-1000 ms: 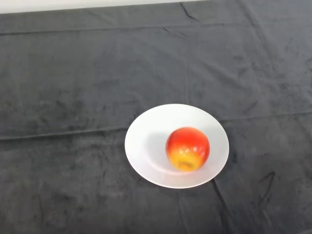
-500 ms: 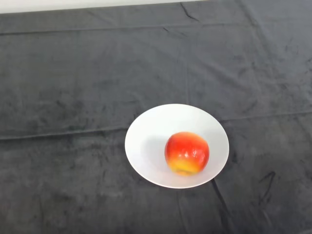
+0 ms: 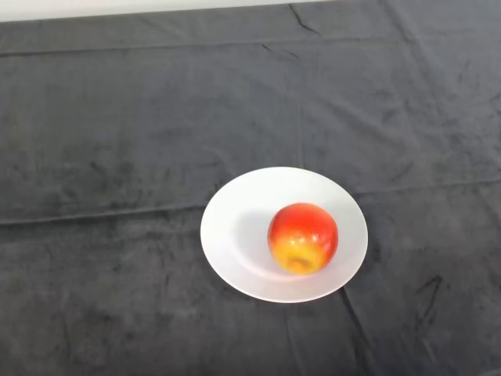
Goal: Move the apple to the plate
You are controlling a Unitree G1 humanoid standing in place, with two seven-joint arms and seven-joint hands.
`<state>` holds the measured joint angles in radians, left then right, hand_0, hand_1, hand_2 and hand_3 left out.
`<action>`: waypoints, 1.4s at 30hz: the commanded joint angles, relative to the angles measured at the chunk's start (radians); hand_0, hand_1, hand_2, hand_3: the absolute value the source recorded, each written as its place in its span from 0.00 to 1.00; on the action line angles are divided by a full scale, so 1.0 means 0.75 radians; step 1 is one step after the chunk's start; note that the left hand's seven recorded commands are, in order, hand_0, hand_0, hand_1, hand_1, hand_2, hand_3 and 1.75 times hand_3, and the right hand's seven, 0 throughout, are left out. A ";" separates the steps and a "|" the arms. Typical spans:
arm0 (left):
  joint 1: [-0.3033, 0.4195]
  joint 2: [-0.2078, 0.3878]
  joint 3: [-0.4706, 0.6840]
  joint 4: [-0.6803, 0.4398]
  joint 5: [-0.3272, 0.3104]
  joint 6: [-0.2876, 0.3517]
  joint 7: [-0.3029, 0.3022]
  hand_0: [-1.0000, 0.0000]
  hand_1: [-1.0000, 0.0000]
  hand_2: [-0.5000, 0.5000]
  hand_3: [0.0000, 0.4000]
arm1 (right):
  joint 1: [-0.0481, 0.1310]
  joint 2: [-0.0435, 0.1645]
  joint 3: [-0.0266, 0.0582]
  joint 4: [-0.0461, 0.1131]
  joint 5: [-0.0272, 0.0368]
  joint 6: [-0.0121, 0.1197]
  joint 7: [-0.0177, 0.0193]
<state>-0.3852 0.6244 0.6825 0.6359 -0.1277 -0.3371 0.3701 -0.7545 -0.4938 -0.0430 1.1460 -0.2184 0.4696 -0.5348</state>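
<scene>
Plainly, a red and yellow apple point(image 3: 303, 238) sits on a white plate point(image 3: 235, 227); it rests a little to the right of the plate's middle and toward the near side, well inside the rim; its yellow underside faces the viewer and its red top catches a small shine. The plate lies on a table under a dark grey cloth point(image 3: 117, 133), creased in long lines that run across it; a pale strip shows beyond the cloth's far edge at the very top. No part of the robot shows; the working hand is outside the picture, so how far it is open, and whether it holds anything, cannot be told from where I stand. Judging by how things lie, the job looks done; the apple is where the task wants it. Any next move would seem to call for nothing more than leaving fruit and plate alone, and keeping the arm clear so that neither is knocked.
</scene>
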 commanded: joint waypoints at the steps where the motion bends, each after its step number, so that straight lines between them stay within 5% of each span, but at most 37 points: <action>1: -0.074 0.105 -0.011 0.033 -0.007 -0.014 -0.002 1.00 1.00 0.50 0.00 | 0.020 -0.009 0.000 0.043 -0.0024 0.001 -0.0010; 42: -0.062 0.101 -0.024 0.043 -0.020 -0.025 -0.008 1.00 1.00 0.50 0.00 | 0.019 -0.009 0.002 0.044 -0.0011 0.000 -0.0014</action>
<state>-0.3852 0.6244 0.6784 0.6359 -0.1351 -0.3372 0.3680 -0.7546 -0.4937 -0.0429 1.1461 -0.2184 0.4695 -0.5348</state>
